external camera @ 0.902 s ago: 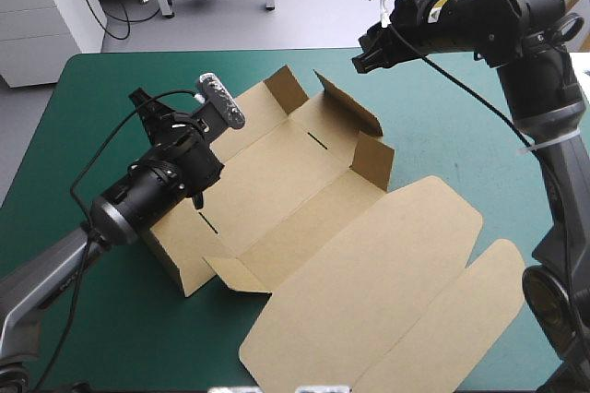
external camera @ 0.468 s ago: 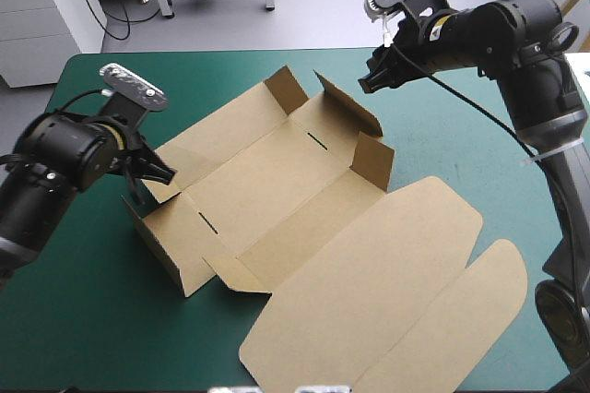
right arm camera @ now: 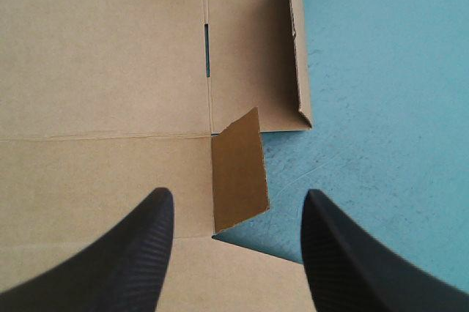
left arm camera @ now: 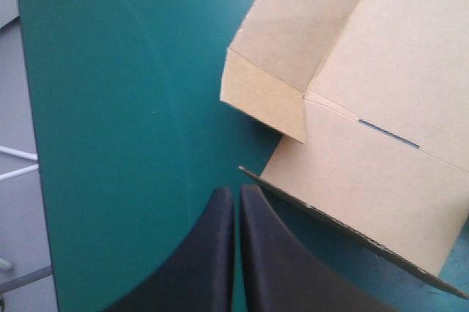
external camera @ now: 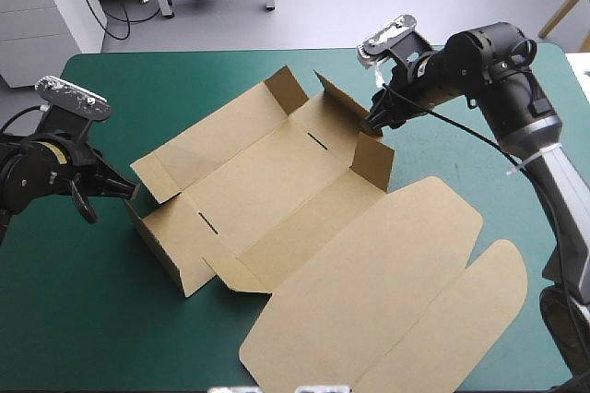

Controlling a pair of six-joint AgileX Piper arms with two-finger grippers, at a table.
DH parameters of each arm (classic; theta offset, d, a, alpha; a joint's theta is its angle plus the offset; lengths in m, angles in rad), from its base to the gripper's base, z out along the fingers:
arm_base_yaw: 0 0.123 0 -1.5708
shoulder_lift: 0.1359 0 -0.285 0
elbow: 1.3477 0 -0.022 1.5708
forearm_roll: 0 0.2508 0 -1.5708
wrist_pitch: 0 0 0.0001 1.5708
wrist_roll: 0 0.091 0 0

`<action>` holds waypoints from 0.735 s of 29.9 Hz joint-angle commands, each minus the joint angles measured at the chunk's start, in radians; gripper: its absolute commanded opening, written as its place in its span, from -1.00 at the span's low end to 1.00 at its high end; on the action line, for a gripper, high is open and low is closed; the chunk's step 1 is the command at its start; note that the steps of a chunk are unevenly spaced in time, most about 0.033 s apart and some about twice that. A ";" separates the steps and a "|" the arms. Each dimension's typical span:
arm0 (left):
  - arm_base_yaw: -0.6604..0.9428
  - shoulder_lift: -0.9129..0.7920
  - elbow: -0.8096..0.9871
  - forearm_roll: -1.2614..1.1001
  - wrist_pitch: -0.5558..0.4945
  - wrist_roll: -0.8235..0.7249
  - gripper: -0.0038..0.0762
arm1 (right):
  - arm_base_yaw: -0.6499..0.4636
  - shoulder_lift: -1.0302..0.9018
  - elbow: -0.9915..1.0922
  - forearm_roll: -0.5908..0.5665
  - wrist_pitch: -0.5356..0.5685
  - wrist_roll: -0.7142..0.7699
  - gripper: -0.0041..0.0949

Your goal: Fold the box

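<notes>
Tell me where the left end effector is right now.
In the high view the left end effector sits on the left, over the teal-green cover. It is shut, and its tips are just outside the raised left end wall of the box.

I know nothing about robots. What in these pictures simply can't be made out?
High view: the near end of the lid, cut off by the bottom edge.
High view: the fingers of the right gripper, one small dark shape against the box; only its wrist view shows it open.
Left wrist view: most of the box, cut off by the edges; one corner shows ahead of the shut left gripper.
</notes>
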 commanded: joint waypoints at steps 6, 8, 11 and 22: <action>0.004 -0.023 -0.029 -0.058 0.007 0.040 -0.87 | -0.045 -0.024 -0.005 -0.008 -0.044 0.004 0.58; 0.004 -0.023 -0.029 -0.058 0.012 0.040 -0.87 | -0.054 -0.008 -0.005 -0.008 -0.044 0.006 0.58; 0.004 -0.023 -0.029 -0.054 0.017 0.040 -0.87 | -0.064 0.026 -0.005 -0.003 -0.044 0.006 0.59; 0.004 -0.057 -0.025 -0.051 0.036 0.031 -0.87 | -0.064 0.183 -0.005 0.031 -0.044 -0.008 0.58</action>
